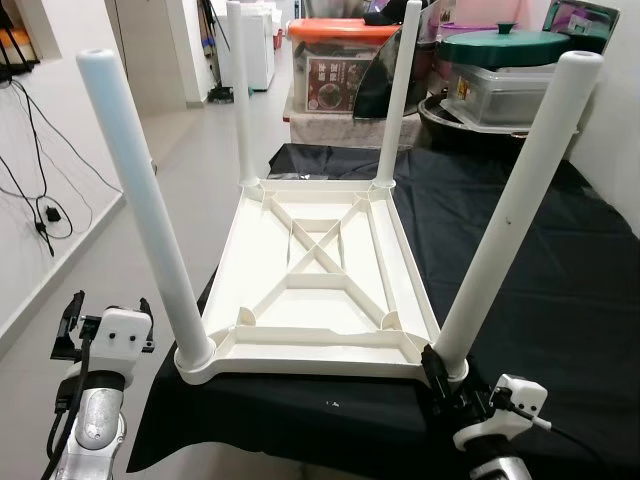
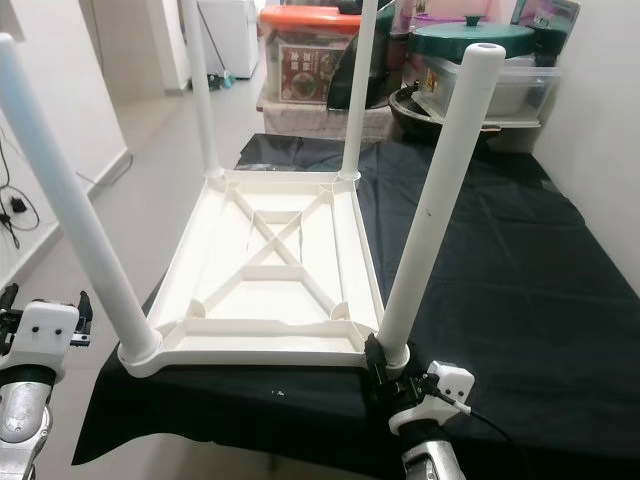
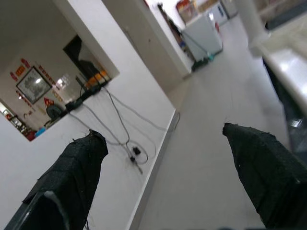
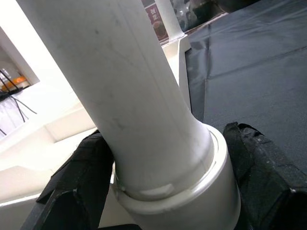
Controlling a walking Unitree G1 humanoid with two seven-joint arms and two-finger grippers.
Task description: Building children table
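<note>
A white plastic children's table lies upside down on a black-covered worktop, with its legs pointing up. The near-right leg stands in its corner socket. My right gripper is open, with one black finger on each side of that socket at the table's near-right corner. The near-left leg and the two far legs are upright too. My left gripper is open and holds nothing, hanging over the floor left of the worktop, well away from the near-left leg.
Storage boxes with an orange lid and a green-lidded pot crowd the far end of the worktop. Cables hang on the left wall. Bare floor runs along the left towards a white appliance.
</note>
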